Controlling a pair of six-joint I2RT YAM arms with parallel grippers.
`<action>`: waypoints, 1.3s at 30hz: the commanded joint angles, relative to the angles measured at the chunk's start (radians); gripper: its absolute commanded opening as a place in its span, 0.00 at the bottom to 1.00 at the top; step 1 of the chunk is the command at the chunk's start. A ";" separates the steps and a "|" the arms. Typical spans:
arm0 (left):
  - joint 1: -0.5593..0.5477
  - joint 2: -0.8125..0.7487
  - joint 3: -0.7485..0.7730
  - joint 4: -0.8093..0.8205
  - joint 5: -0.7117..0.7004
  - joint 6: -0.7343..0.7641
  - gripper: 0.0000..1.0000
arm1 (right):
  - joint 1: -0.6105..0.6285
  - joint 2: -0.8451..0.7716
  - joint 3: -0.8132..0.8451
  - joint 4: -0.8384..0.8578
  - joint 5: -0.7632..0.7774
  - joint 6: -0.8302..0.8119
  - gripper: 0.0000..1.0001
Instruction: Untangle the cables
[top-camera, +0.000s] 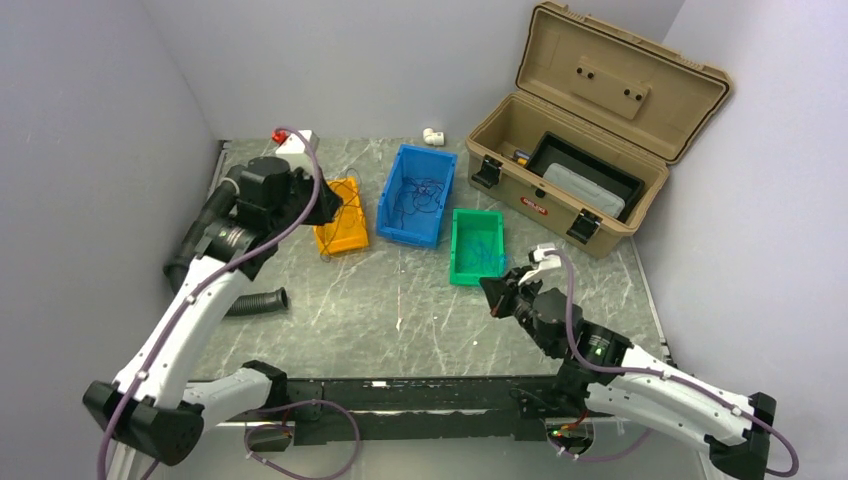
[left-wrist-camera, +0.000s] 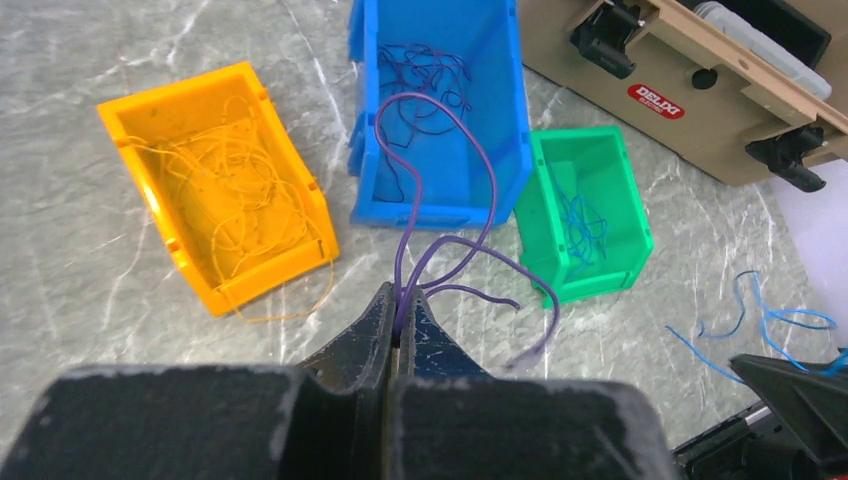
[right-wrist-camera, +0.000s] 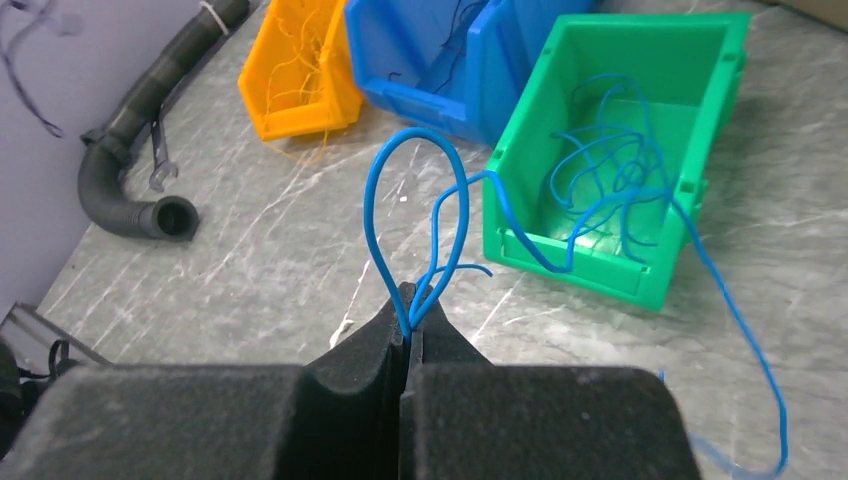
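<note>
Tabletop (top-camera: 400, 310) with blue bin (top-camera: 420, 195), orange bin (top-camera: 343, 230) and green bin (top-camera: 476, 247) at upper middle, holding loose cables (left-wrist-camera: 240, 190). The left gripper (left-wrist-camera: 402, 305) is clamped on purple cables (left-wrist-camera: 450, 180), the right gripper (right-wrist-camera: 408, 318) on a blue cable hanging clear of the green bin. The wires look light, limp and snag-prone: pinch a free loop.

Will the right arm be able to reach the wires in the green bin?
Probably yes: the green bin sits open just ahead of the right end effector, nothing between. But it is shut on a blue wire.
</note>
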 joint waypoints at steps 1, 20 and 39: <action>0.002 0.083 -0.006 0.177 0.069 -0.046 0.00 | 0.002 -0.006 0.145 -0.134 0.080 -0.043 0.00; -0.061 0.732 0.189 0.785 0.166 -0.270 0.00 | 0.001 0.128 0.408 -0.161 0.114 -0.221 0.00; -0.081 0.860 0.491 0.354 0.102 -0.168 0.68 | -0.481 0.539 0.515 -0.069 -0.569 -0.100 0.00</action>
